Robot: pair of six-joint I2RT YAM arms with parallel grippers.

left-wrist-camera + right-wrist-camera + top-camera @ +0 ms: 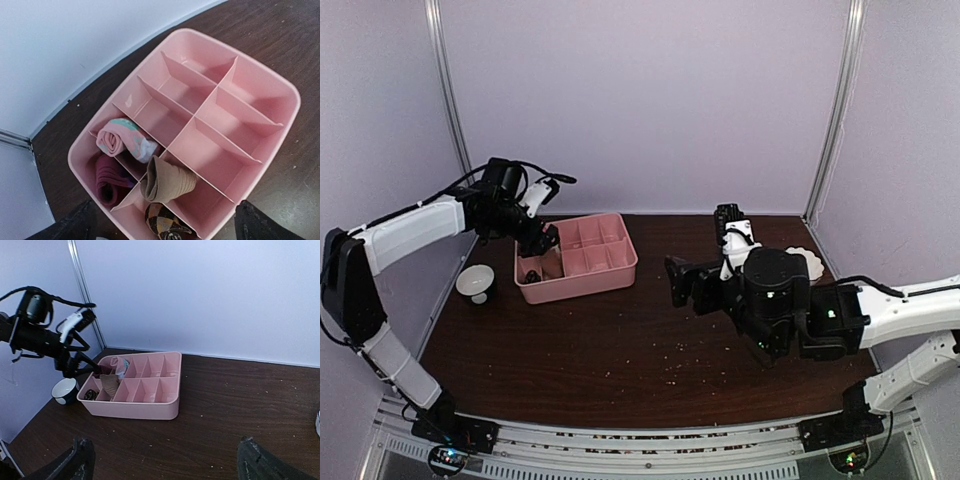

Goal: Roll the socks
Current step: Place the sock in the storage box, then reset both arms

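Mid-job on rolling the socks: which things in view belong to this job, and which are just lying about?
Job:
- pink-and-mint sock roll, already rolled, in the tray
- tan sock roll, already rolled, in the tray
- dark red bundle
- argyle roll
- pink divided tray

Lying about:
- white bowl, beside the tray
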